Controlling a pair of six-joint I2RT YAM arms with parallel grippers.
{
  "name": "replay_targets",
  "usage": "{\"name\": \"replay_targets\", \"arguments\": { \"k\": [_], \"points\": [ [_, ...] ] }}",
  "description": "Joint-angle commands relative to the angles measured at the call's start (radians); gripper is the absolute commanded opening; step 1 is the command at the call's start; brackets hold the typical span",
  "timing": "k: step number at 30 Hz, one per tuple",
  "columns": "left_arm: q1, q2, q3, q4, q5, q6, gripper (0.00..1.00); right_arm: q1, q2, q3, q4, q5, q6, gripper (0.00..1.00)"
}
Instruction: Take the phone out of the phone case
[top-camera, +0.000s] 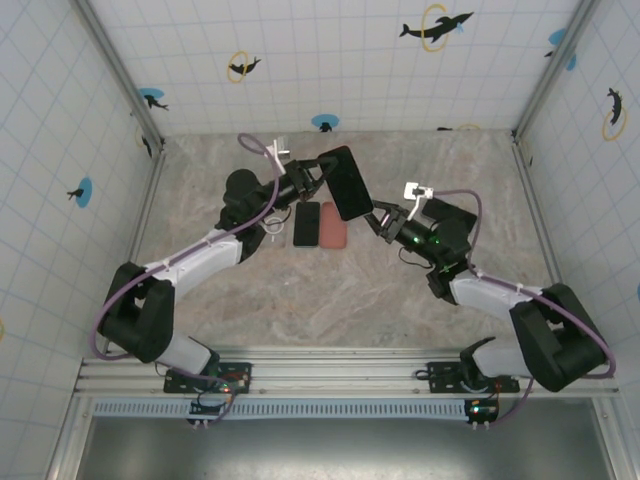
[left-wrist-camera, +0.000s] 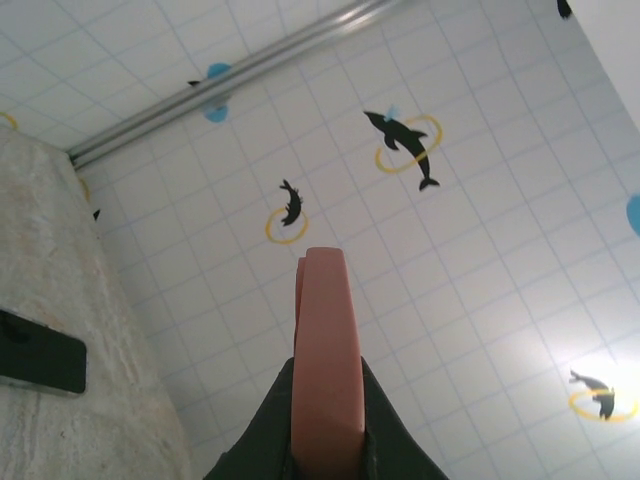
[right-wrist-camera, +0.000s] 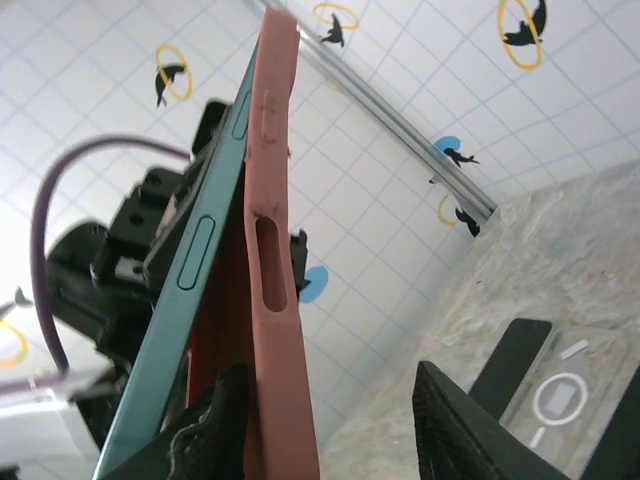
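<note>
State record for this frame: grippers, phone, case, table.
left gripper: shut on case, held up off the table
right gripper: open, the case's end between its fingers
phone: parted from the case along one side, not yet out
table: black phone and pink item lying flat, side by side

Left arm (top-camera: 195, 262) and right arm (top-camera: 497, 290): glossy black joint housings, white link segments between them. Purple cable (top-camera: 104, 308) runs along each arm to a white connector (top-camera: 278, 151) near the wrist. Green lights (top-camera: 432, 240) on right wrist housing. Left gripper (top-camera: 323, 172), right gripper (top-camera: 380, 222): matte black jaws.
</note>
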Motion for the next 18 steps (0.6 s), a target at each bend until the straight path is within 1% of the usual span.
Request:
{"name": "replay_targets", "arguments": {
  "k": [1, 2, 3, 5, 8, 13, 14, 15, 17, 18],
  "points": [
    [-0.002, 0.017, -0.017, 0.035, -0.135, -0.06, 0.0, 0.042, 0.011, 0.041, 0.157, 0.046, 0.177, 0.43],
    [-0.002, 0.016, -0.018, 0.019, -0.147, -0.063, 0.0, 0.045, 0.013, 0.039, 0.153, 0.062, 0.209, 0.41],
    [-0.002, 0.013, -0.021, 0.007, -0.158, -0.06, 0.0, 0.046, 0.013, 0.035, 0.15, 0.117, 0.237, 0.39],
    [-0.001, 0.009, -0.032, -0.022, -0.19, -0.059, 0.0, 0.055, 0.015, 0.027, 0.139, 0.154, 0.272, 0.35],
    [-0.002, 0.01, -0.051, -0.024, -0.214, -0.082, 0.0, 0.055, 0.02, 0.03, 0.108, 0.158, 0.302, 0.27],
    [0.008, 0.029, -0.059, -0.022, -0.205, -0.108, 0.0, 0.045, 0.033, 0.032, 0.118, 0.136, 0.364, 0.1],
    [0.01, 0.032, -0.057, -0.03, -0.207, -0.106, 0.0, 0.038, 0.038, 0.031, 0.126, 0.129, 0.381, 0.08],
    [0.012, 0.033, -0.058, -0.035, -0.21, -0.105, 0.01, 0.032, 0.041, 0.029, 0.132, 0.122, 0.394, 0.08],
    [0.015, 0.041, -0.058, -0.036, -0.21, -0.111, 0.12, 0.02, 0.043, 0.019, 0.137, 0.12, 0.42, 0.07],
    [0.017, 0.046, -0.057, -0.028, -0.207, -0.118, 0.15, 0.015, 0.042, 0.014, 0.138, 0.12, 0.429, 0.05]
  ]
}}
